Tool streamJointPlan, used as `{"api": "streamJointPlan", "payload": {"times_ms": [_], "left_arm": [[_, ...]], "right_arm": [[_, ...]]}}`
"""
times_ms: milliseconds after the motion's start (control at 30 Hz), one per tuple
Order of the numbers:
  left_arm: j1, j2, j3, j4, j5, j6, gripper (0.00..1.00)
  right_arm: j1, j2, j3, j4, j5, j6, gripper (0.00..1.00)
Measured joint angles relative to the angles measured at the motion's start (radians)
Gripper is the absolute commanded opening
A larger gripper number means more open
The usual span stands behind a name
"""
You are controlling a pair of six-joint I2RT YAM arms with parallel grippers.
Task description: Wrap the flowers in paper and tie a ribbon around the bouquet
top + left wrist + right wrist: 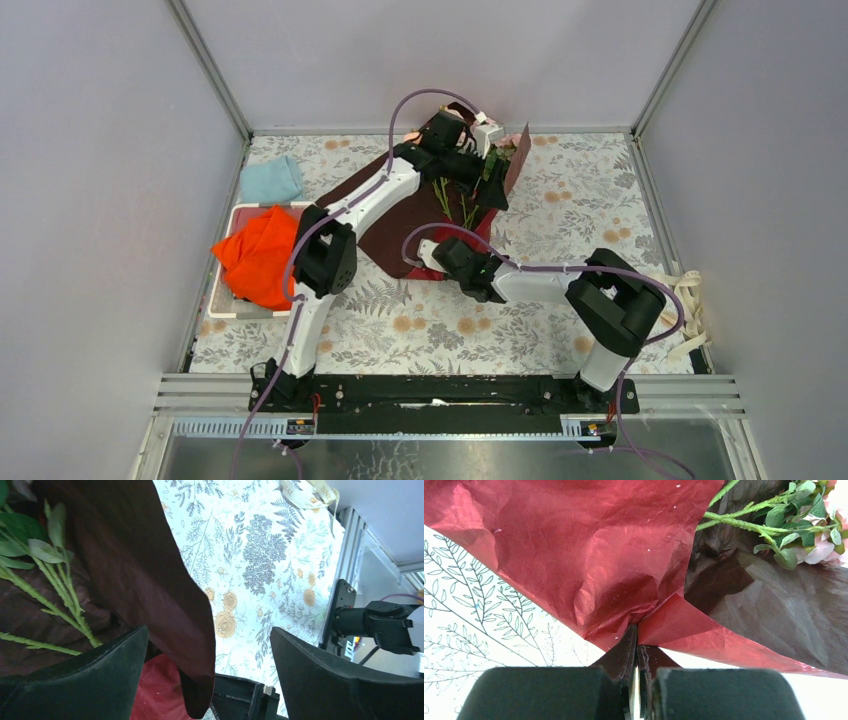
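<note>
— Overhead?
— Paper (385, 240) at the tablecloth's (560, 310) far middle; flowers (466, 208) on it, stems toward me.
— Left wrist?
— My left gripper (208, 630) gapes, paper's edge loose between.
— Right wrist?
— My right gripper (636, 655), nearer, pinches the near corner.

Flowers (774, 516) on paper (385, 225), ribbon (690, 295) far right

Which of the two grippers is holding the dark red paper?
The right gripper: its jaws are shut on a fold of the paper. The left gripper stands wide open, and the paper only hangs between its jaws, ungripped.
</note>
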Motion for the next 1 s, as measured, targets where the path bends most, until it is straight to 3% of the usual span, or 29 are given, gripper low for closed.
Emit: {"api": "streamJointPlan", "payload": {"times_ms": [267,567,633,867,1000], "left_arm": [[0.01,0.022,0.026,-0.001,0.045,-0.051,0.99],[-0.025,0.084,0.095,0.021,-0.149,-0.062,0.96],[-0.035,0.113,0.095,0.021,-0.185,-0.061,0.85],[-0.058,0.14,0.095,0.02,-0.235,-0.045,0.02],[-0.058,0.12,0.09,0.01,-0.257,-0.029,0.0]], "right_arm": [[0.001,0.009,0.002,-0.008,0.001,-0.011,0.04],[0.002,0.013,0.002,-0.011,0.001,-0.021,0.04],[0.002,0.013,0.002,-0.01,0.001,-0.021,0.04],[0.005,0.013,0.002,-0.011,0.004,-0.022,0.05],[0.007,0.013,0.002,-0.011,0.018,-0.022,0.09]]}}
